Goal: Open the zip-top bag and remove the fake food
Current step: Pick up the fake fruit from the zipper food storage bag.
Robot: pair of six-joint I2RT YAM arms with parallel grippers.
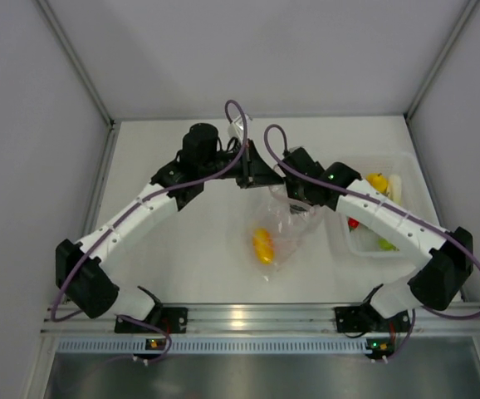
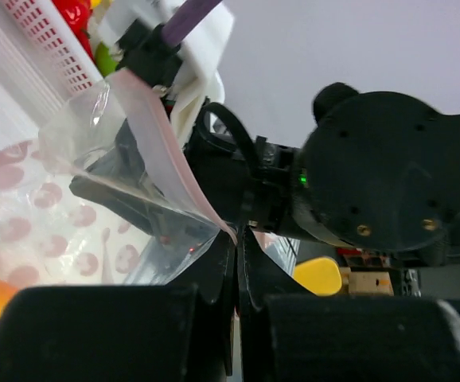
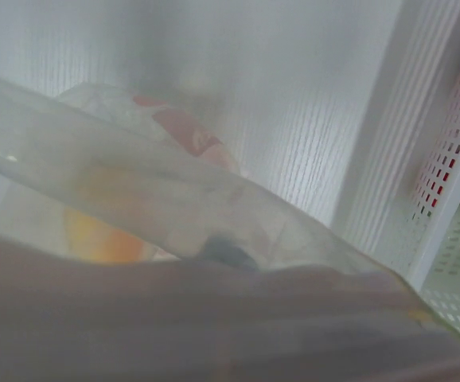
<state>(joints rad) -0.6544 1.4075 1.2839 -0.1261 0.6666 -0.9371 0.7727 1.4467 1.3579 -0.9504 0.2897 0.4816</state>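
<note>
Top external showed your two arms meeting over the far middle of the table (image 1: pixel 182 249), with the zip-top bag (image 1: pixel 288 223) just below them, one yellow-orange fake food (image 1: pixel 262 245) piece inside it, left of the tray (image 1: pixel 408 166) that held more pieces. Left wrist showed your left pincer (image 2: pixel 235 243) clamped tight on the bag's pink zip strip (image 2: pixel 162 135). Your right pincer (image 1: pixel 294 191) was closed too, right at the bag's mouth, but plastic smothered its own camera, so I couldn't tell whether it gripped the bag.
</note>
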